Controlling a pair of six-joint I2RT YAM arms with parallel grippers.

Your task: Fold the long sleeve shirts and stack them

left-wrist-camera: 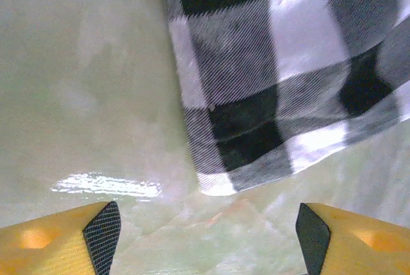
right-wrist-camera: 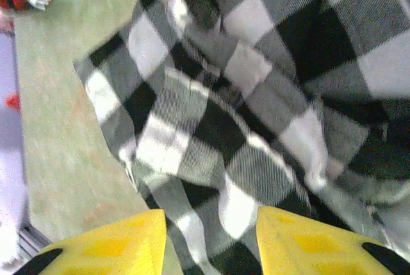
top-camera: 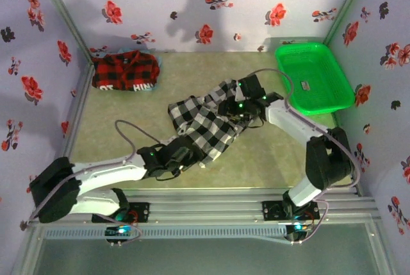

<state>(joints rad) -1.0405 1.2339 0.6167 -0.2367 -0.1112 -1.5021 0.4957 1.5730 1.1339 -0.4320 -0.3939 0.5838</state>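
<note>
1. Top view: the checked shirt (top-camera: pixel 208 124) lies crumpled and slanting across the middle of the desk (top-camera: pixel 122 127), not yet flat. The red plaid shirt (top-camera: pixel 126 72) sits folded at the upper left of the frame, well apart from it. The green basket (top-camera: pixel 317 63) is at the upper right. Your left pincer (top-camera: pixel 188 154) is at the checked shirt's lower-left edge, and your right pincer (top-camera: pixel 238 100) is over its upper-right end. I judge the step in hand to be spreading this shirt before any fold, so take opposite ends and draw them apart evenly.

2. Left wrist view: the left pincer (left-wrist-camera: pixel 206 236) stands wide open and holds nothing; bare desk (left-wrist-camera: pixel 83 83) shows between its fingers. A corner of the checked shirt (left-wrist-camera: pixel 269 76) lies just beyond them, near the centre of the frame. Go in low so that one finger slides under that corner. Close well in from the edge, on that one layer only.

3. Right wrist view: the right pincer (right-wrist-camera: pixel 211 240) has its fingers apart at the bottom of the frame, with the checked shirt (right-wrist-camera: pixel 256 95) showing in the gap. It does not pinch the cloth yet. The shirt is rumpled here, with overlapping folds at the right. Confirm the hold before you lift, since a bite on several layers would likely drag a wad along instead of opening the shirt.
</note>
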